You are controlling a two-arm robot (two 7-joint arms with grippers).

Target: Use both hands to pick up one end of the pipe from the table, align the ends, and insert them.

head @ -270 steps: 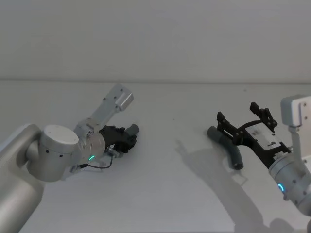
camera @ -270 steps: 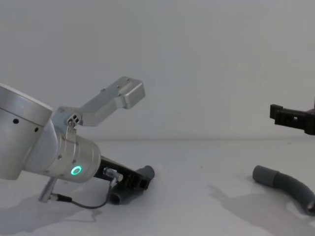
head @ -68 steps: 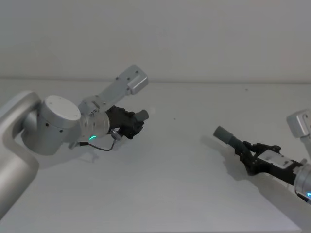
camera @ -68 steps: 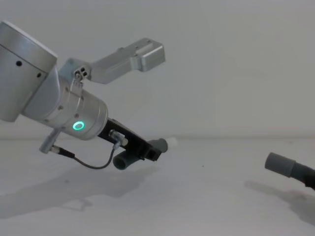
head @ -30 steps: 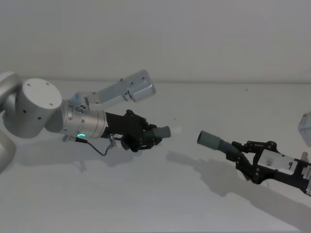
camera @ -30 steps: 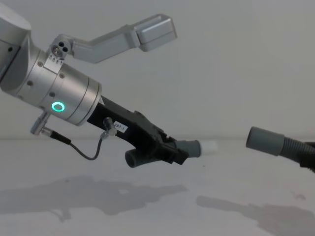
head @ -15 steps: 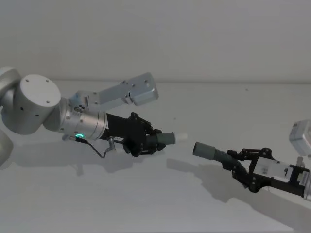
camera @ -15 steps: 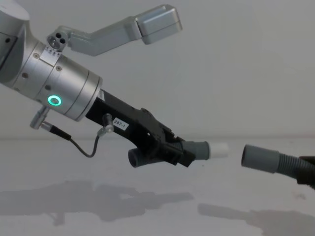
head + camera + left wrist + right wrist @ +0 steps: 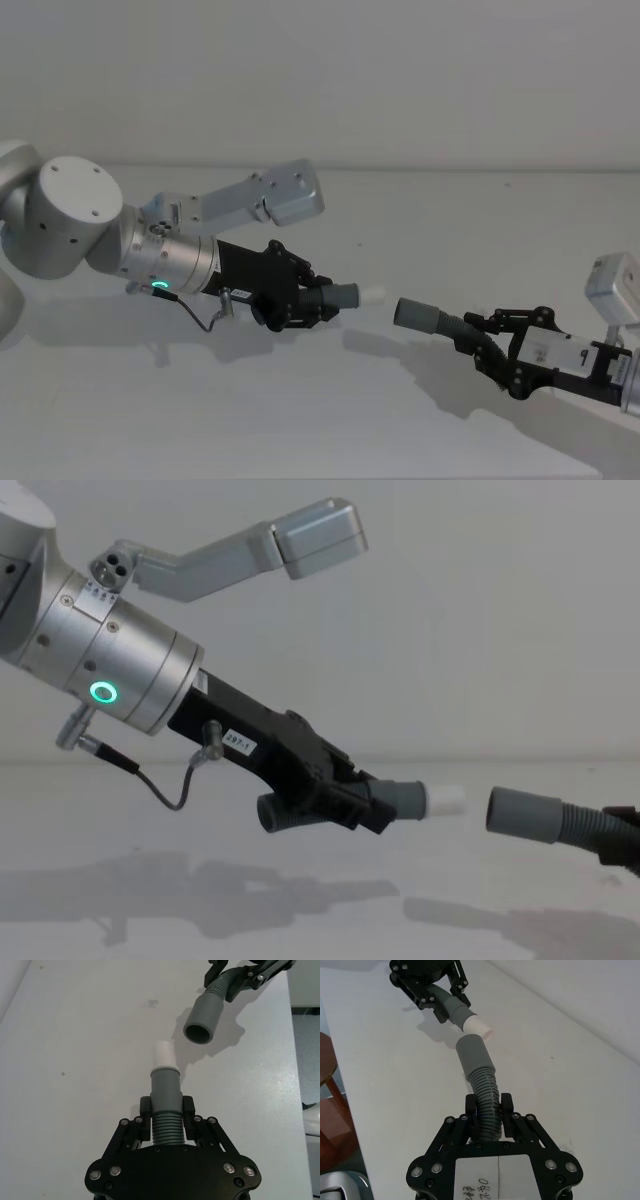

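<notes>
Above the plain matte white-grey table (image 9: 330, 420), the black two-jaw left gripper (image 9: 305, 292) on its thick silver wrist clamps the short dark grey elbow pipe piece (image 9: 395, 801) at the left, white-tipped collar end (image 9: 446, 800) pointing right. Opposite, at the right, the black two-jaw right gripper (image 9: 492, 352) clasps the longer ribbed dark grey pipe piece (image 9: 455, 330), its smooth socket end (image 9: 520, 811) pointing left. The two ends face each other near mid-table, just apart, both clear of the surface.

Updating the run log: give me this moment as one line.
phase: aligning | left gripper: shut on short piece | right gripper: shut on ribbed piece | white tip facing socket, apart, above table
</notes>
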